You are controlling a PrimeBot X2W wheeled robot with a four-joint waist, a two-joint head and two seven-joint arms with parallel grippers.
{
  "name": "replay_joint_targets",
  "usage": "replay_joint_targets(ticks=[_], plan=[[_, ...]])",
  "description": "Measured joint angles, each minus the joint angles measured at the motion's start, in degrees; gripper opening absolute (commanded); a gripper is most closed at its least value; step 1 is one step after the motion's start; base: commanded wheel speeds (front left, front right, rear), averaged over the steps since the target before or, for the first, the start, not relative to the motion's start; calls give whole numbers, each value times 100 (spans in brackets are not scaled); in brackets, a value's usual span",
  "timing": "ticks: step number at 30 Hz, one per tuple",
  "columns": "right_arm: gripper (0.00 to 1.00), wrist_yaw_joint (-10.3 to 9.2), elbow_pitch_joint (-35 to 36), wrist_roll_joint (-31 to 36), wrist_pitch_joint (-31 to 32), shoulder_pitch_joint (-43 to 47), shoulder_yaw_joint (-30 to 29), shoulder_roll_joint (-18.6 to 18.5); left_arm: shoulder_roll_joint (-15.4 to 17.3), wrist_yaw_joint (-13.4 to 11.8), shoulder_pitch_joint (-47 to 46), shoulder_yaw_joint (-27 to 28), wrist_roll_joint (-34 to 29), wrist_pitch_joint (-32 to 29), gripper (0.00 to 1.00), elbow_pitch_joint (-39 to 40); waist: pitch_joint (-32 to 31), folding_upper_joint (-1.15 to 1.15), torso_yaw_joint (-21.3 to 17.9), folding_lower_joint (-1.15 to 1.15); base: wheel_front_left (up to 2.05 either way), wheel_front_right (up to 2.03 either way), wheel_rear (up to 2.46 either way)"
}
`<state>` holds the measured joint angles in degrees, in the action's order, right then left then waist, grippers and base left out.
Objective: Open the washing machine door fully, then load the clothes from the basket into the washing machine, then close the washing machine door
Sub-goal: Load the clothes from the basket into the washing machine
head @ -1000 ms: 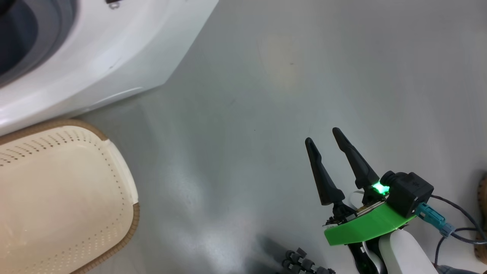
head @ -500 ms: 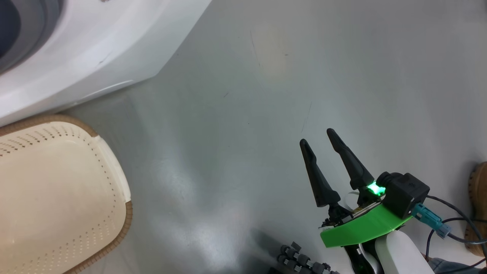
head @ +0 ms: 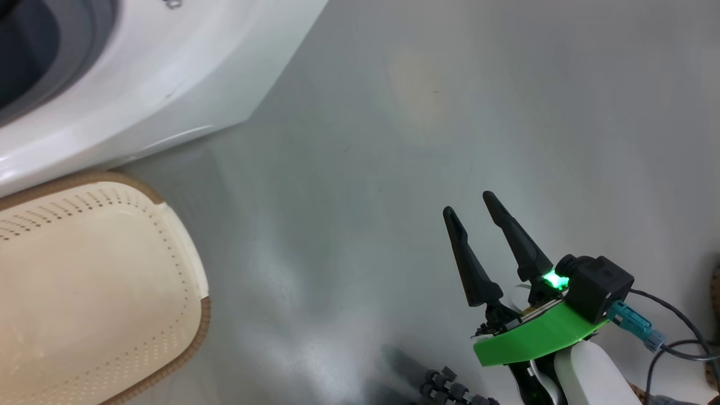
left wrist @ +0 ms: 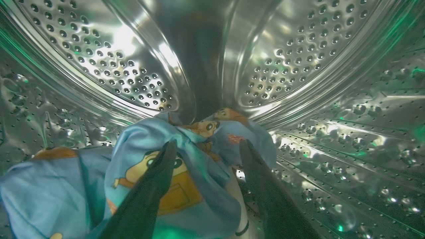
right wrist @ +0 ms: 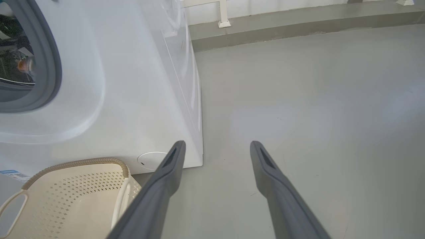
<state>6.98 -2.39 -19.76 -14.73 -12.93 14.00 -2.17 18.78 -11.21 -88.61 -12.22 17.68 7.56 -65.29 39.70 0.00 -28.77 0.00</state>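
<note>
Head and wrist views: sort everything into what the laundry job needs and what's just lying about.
Job:
- clothes, lying in the drum
- washing machine
- basket
- left end effector, open over the clothes

Lying about:
- white post foot by the far wall
- right end effector, open and idle above the floor

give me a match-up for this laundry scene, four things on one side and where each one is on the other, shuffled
Column one:
1. clothes
2. basket
3. right pincer
4. left pincer

Column two:
a. on the floor beside the washing machine
b. open, above bare floor
c. lying in the steel drum
d. open, inside the drum just over the clothes

Pairs: 1-c, 2-a, 3-b, 4-d
</note>
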Motion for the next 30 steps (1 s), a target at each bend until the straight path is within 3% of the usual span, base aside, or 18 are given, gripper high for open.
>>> replay_joint_targets(ticks=[11, 30], plan=[[100, 0, -32, 163, 0, -1, -115, -2, -385, -166, 101, 85, 220, 246, 100, -283, -269, 0, 295, 0, 0, 0, 0], [100, 0, -111, 354, 0, -4, -171, -20, -789, -71, 716, 147, 553, 615, 100, -438, -719, 0, 859, -1, 0, 0, 0]])
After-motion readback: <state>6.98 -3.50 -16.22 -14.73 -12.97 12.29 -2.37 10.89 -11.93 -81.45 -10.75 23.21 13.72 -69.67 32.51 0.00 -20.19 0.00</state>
